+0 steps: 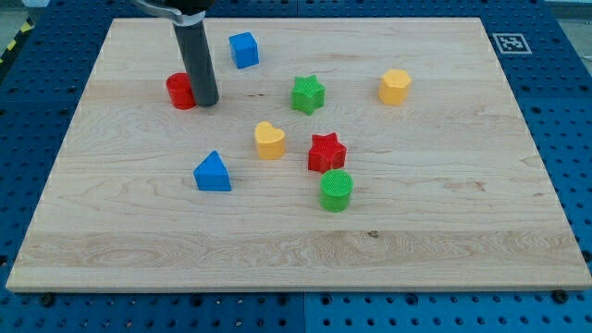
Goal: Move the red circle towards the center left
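Observation:
The red circle (pixel 179 91) lies on the wooden board (pixel 444 213) at the upper left. My tip (pixel 205 102) stands right beside it, touching or nearly touching its right side, and the dark rod rises from there out of the view's top. The rod hides part of the red circle's right edge.
A blue cube (pixel 244 50) lies above right of my tip. A green star (pixel 308 94) and a yellow hexagon (pixel 395 86) lie to the right. A yellow heart (pixel 269 141), a red star (pixel 326 153), a green circle (pixel 336 190) and a blue triangle (pixel 213 173) lie in the middle.

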